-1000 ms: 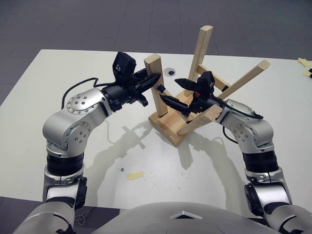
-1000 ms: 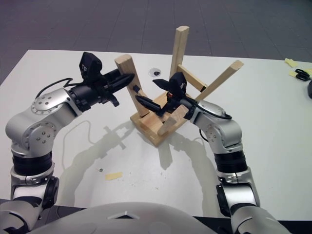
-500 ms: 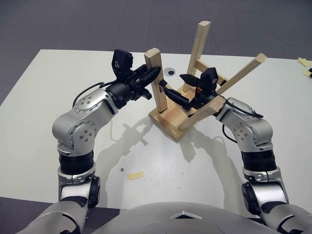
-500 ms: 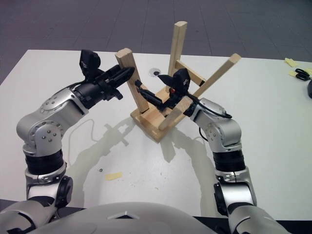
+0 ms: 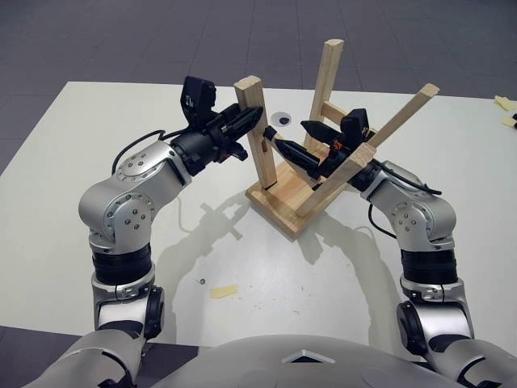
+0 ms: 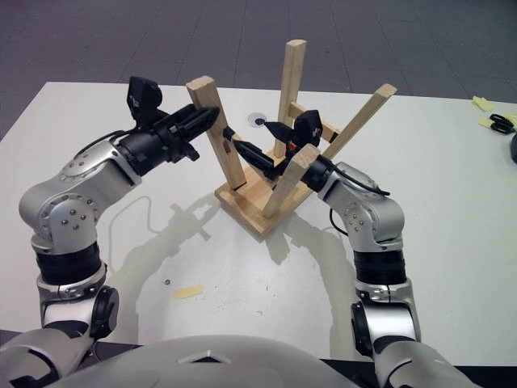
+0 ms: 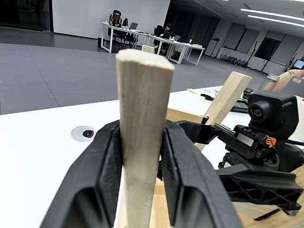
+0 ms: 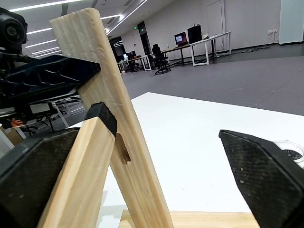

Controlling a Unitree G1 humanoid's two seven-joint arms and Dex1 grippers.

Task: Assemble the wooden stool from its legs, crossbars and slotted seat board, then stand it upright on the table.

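Looking at stool point(image 5: 279, 202) upside down mid-table point(image 5: 97, 129), seat board point(image 6: 246, 212) flat down, legs point(image 5: 327, 81) splayed up, with left fingers point(image 7: 102, 180) clenched on near-left leg point(image 5: 262, 153) just below its top end and right fingers point(image 8: 266, 175) spread wide among the legs beside near-right leg point(image 5: 335, 184), gripping nothing. Judging by the bare wood: light, stiff, fairly grippy, but possibly loose at the joints, so liable to rack if swung by one leg alone. Better to take two opposite legs low near the board before flipping upright
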